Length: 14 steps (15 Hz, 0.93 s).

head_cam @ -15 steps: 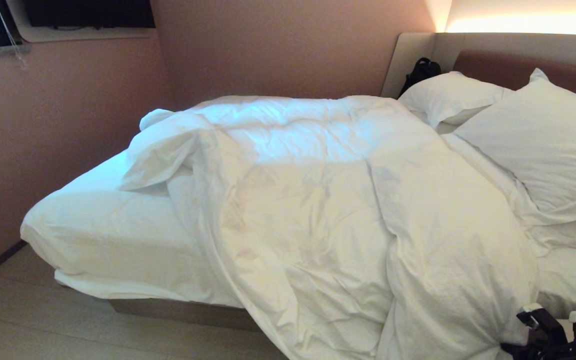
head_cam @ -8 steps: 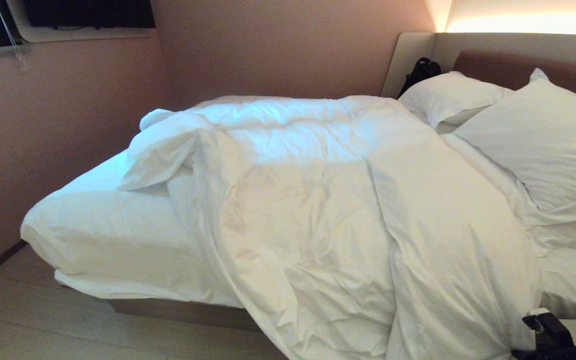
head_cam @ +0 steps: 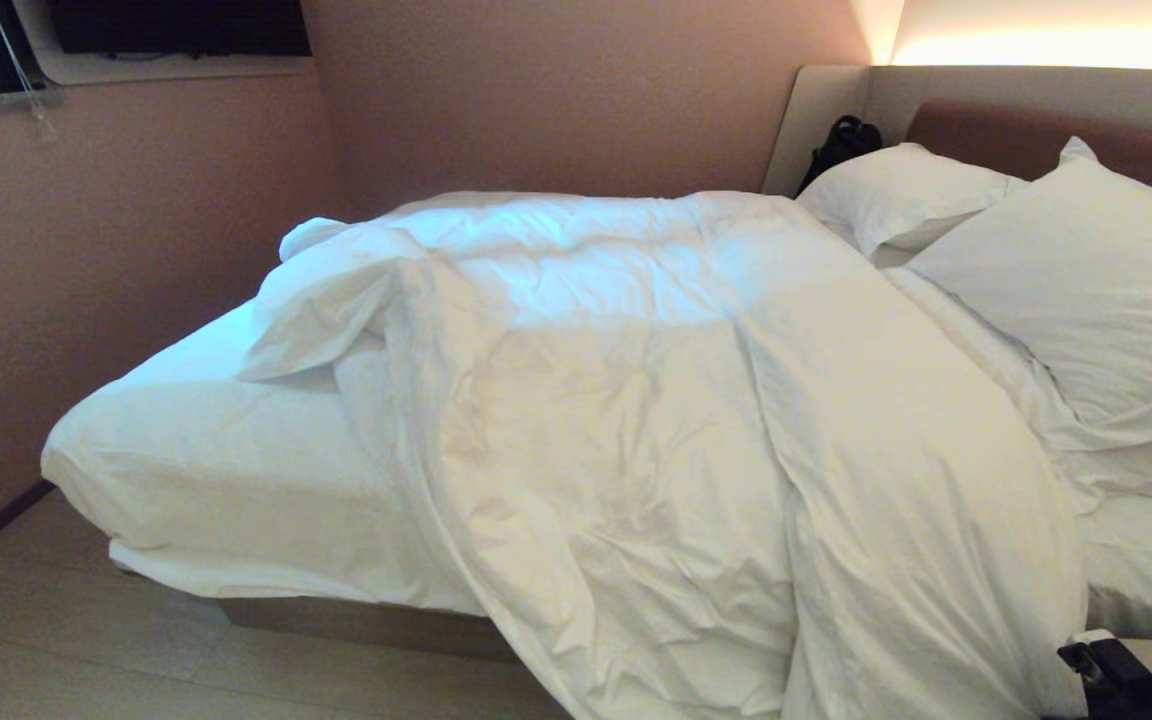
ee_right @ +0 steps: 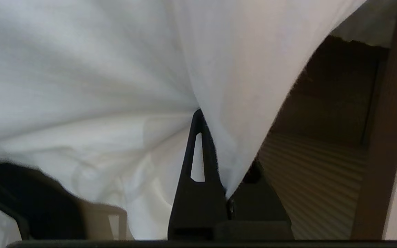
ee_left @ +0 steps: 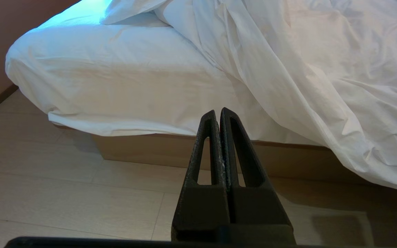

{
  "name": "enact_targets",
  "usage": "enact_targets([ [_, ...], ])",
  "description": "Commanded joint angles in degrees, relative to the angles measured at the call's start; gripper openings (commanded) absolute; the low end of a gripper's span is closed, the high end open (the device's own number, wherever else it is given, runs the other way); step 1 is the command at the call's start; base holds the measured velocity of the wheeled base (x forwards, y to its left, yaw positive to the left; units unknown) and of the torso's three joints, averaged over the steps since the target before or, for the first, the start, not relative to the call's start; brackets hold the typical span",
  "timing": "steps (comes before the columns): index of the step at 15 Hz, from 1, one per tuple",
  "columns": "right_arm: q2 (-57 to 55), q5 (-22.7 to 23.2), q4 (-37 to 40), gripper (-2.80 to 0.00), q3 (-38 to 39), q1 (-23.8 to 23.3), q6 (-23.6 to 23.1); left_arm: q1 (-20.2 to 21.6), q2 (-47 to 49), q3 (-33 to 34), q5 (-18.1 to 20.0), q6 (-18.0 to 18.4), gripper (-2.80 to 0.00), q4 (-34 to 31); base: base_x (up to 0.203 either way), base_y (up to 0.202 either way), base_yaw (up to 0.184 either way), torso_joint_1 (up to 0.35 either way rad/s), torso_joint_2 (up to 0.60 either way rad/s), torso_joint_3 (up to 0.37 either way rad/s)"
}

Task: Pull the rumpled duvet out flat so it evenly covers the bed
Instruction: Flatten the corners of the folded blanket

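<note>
The rumpled white duvet [head_cam: 636, 420] lies bunched across the middle of the bed [head_cam: 216, 450] and spills over its near side toward the floor. The foot end of the sheeted mattress is bare, with one duvet corner folded back on itself [head_cam: 321, 300]. My right gripper [head_cam: 1126, 680] sits low at the near right edge, shut on a fold of the duvet [ee_right: 98, 86]. In the right wrist view the cloth runs down between the gripper's [ee_right: 208, 119] fingers. My left gripper [ee_left: 219, 112] is shut and empty, hanging over the floor in front of the bed's wooden base [ee_left: 143, 151].
Two white pillows [head_cam: 906, 190] [head_cam: 1096, 280] lean on the padded headboard [head_cam: 1036, 130] at the right. A black bag [head_cam: 841, 140] sits in the far corner. A pink wall [head_cam: 86, 300] runs close past the bed's foot. Pale floor [head_cam: 86, 650] lies along the near side.
My right gripper has sunk toward the lower right corner of the head view with the duvet in it. The duvet's near right part has drawn a little smoother. The left arm has kept still.
</note>
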<state>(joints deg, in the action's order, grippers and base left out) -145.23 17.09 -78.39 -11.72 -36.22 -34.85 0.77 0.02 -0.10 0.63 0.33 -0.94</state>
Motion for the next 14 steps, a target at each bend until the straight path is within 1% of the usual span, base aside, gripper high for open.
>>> enact_targets([
  [1, 0.12, 0.17, -0.19, -2.8, 1.11, -0.08, -1.19, 0.02, -0.02, -0.01, -0.02, 0.02, -2.8, -0.03, 0.0, 0.0, 0.0, 0.0, 0.0, 0.0],
  [14, 0.47, 0.84, -0.28, -2.8, 1.79, 0.27, -0.83, 0.02, -0.02, 0.01, 0.07, 0.02, -2.8, -0.03, 0.0, 0.0, 0.0, 0.0, 0.0, 0.0],
])
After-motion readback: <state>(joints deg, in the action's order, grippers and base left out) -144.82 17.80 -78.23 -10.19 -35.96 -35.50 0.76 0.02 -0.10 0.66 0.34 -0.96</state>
